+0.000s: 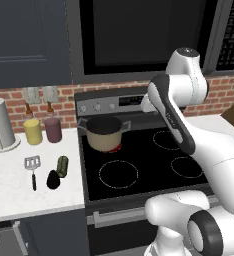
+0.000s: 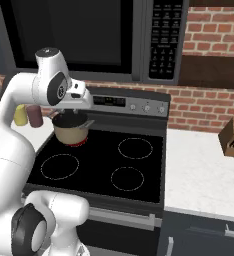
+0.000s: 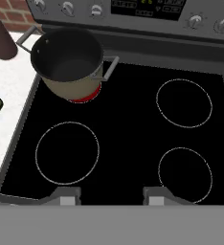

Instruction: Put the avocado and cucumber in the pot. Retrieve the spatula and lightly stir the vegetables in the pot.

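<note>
- Pot (image 1: 105,132), tan and round with a dark rim, dark inside and two small grey side handles, sits on the rear left burner of the black glass stovetop (image 1: 144,165); a red glow shows under its base. Inside looks empty from my hand view, so nothing is loaded yet.
- Risk, biggest first: my white arm (image 1: 176,117) hangs high over the stove, and the swing left to the counter passes close above the pot. A low sweep could clip a handle (image 3: 110,67) and shove the pot off its burner.
- White counter (image 1: 19,185) left of the stove holds all three pieces near the stove edge. The stubby olive-green cucumber (image 1: 62,166) and the small black egg-shaped avocado (image 1: 53,179) lie just beside each other, possibly touching. Closing on one may nudge the other, and both are rounded, so I judge either could roll.
- Spatula (image 1: 32,170), silver slotted head with a thin black handle, lies just left of them. Its flat, thin handle looks hard to pinch cleanly off the counter.
- My fingers (image 3: 68,196): only the two tips show at the bottom of the hand view, well apart with stovetop between them, holding nothing. I read them as partly open; they may need widening before the avocado.
</note>
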Controlling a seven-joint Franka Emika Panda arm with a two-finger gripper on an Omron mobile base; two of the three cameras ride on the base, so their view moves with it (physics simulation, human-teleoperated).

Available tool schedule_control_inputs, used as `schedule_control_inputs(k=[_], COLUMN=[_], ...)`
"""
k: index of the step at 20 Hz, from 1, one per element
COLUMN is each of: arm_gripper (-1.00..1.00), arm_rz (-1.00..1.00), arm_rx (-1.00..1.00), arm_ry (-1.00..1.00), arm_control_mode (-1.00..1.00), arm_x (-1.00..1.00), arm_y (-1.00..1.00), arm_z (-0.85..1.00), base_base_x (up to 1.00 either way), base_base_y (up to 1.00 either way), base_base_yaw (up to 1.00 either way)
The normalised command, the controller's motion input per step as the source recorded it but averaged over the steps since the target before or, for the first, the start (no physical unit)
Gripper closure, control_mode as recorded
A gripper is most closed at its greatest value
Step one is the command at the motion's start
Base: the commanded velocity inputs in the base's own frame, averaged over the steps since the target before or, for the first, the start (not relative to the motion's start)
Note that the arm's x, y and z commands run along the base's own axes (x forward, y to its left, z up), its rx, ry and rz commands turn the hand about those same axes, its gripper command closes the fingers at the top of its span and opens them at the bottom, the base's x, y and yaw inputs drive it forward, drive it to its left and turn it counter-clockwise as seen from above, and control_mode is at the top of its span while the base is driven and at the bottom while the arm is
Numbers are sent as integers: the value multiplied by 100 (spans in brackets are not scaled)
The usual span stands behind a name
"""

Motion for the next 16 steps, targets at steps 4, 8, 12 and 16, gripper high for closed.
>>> schedule_control_inputs(k=[4,8,12,16], arm_gripper=[-100,-100,-100,-100], arm_rz=[0,0,0,0], arm_rx=[0,0,0,0], arm_ry=[0,0,0,0], arm_control_mode=[100,100,100,100], arm_x=[0,0,0,0], arm_y=[0,0,0,0], arm_z=[0,0,0,0], base_base_x=[-2,-22,-18,-8], base_base_y=[0,17,62,71], base_base_yaw=[0,0,0,0])
